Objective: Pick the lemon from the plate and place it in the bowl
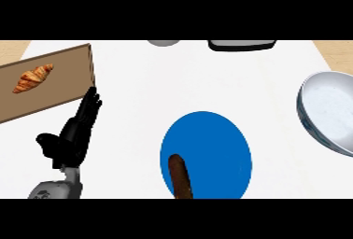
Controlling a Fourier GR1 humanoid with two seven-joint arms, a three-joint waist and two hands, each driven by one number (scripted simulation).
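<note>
White surface (138,70) fills the head view, with strips of pale wood showing at the far left and right top corners. At the left lies one brown board (59,70), tilted in the frame, with a single golden croissant (32,78) on it. Just below the board's right corner is the left hand (72,135), black, its fingers straight and close together, pointing up toward the board, the thumb sticking out to the left; it holds nothing, and its grey forearm enters from the lower edge. At the middle sits one blue plate (207,140), seen as a tall oval. No lemon can be made out on it; what lies on its lower part is one dark reddish-brown elongated thing (180,177), running to the lower edge, and what it is cannot be told. Along the top edge are one grey rounded object (164,43) and, further right, one black-framed object (241,45), both cut off. At the right edge stands one white bowl (331,112), partly out of frame, well apart from the plate, with bare surface between them. The right hand does not show.
</note>
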